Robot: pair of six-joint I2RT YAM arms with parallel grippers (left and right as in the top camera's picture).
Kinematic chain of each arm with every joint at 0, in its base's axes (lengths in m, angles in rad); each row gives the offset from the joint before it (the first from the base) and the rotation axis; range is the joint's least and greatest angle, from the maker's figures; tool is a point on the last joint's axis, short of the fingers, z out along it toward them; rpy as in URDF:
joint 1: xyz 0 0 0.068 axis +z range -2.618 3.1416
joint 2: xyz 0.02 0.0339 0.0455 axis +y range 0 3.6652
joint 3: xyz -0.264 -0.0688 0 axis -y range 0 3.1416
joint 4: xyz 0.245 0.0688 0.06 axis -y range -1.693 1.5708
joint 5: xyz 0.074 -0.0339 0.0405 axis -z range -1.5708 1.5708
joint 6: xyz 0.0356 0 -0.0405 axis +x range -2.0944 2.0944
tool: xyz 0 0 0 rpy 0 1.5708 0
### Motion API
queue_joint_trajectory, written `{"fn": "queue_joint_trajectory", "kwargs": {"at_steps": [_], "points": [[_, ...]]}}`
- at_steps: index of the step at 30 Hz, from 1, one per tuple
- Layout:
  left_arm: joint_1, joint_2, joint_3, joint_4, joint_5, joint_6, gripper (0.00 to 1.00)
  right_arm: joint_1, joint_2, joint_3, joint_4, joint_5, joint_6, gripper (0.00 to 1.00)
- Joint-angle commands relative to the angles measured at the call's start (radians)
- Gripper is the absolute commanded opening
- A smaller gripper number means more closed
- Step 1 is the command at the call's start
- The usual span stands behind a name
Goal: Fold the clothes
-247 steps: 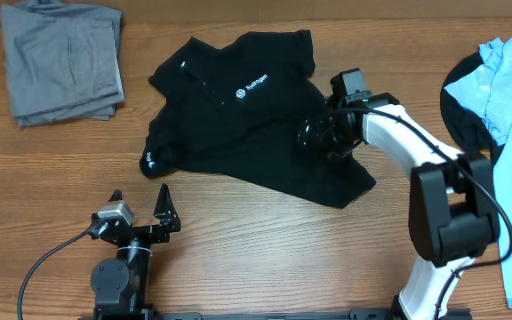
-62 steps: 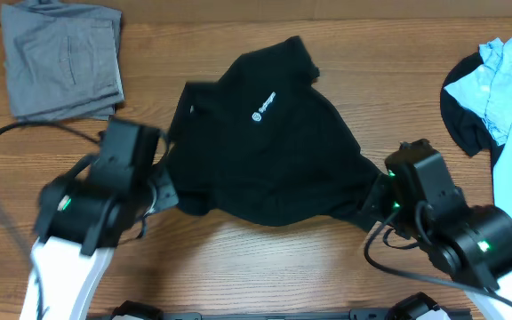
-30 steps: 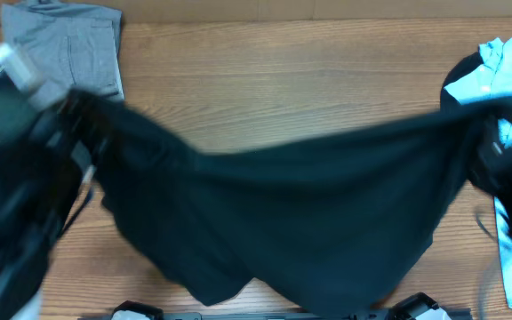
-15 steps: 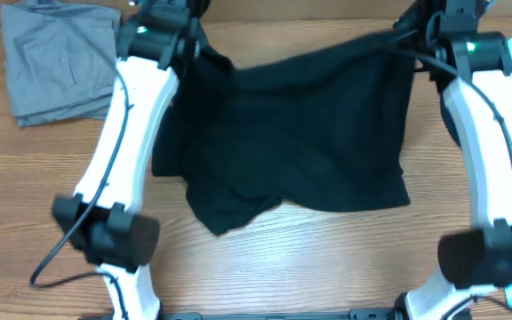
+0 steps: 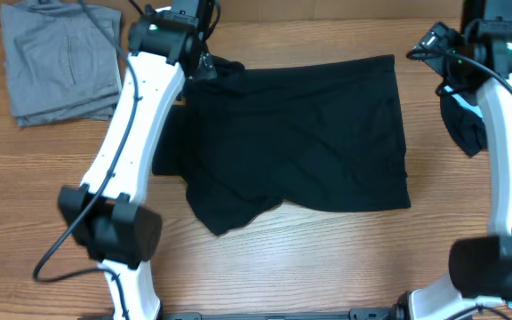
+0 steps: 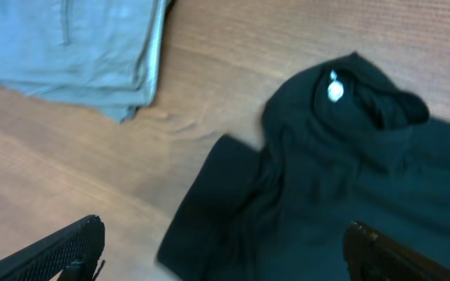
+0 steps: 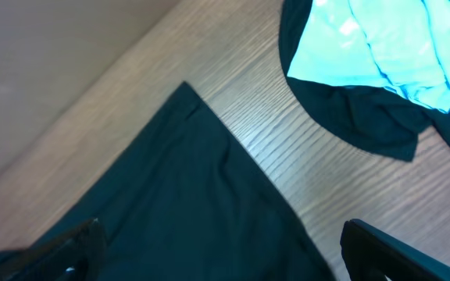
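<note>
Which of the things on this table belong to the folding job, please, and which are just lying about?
Folding job: black shirt, spread out; light blue T-shirt, unfolded; grey trousers, already folded.
Lying about: dark cloth under the T-shirt, kind unclear.

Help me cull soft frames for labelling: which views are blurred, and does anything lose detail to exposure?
Overhead: sharp, the table grain crisp, but the black shirt reads as a nearly flat dark mass. Left wrist: soft throughout, the grey trousers smeared at the edges. Right wrist: mildly soft, the light blue T-shirt bright and nearly washed out.
</note>
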Motion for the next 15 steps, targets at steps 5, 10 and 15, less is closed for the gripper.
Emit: {"fn": "queue_joint_trajectory", "kwargs": {"at_steps": [5, 10, 15], "points": [[-0.042, -0.339, 0.014, -0.16, 0.066, -0.056, 1.0, 0.002, -0.259, 0.023, -0.147, -0.097, -0.005, 1.0], [-0.145, -0.488, 0.013, -0.318, 0.076, -0.162, 1.0, 0.002, -0.362, 0.022, -0.293, -0.113, -0.004, 1.0], [-0.31, -0.565, -0.024, -0.364, 0.103, -0.192, 1.0, 0.002, -0.406, 0.021, -0.424, -0.151, -0.005, 1.0]]}}
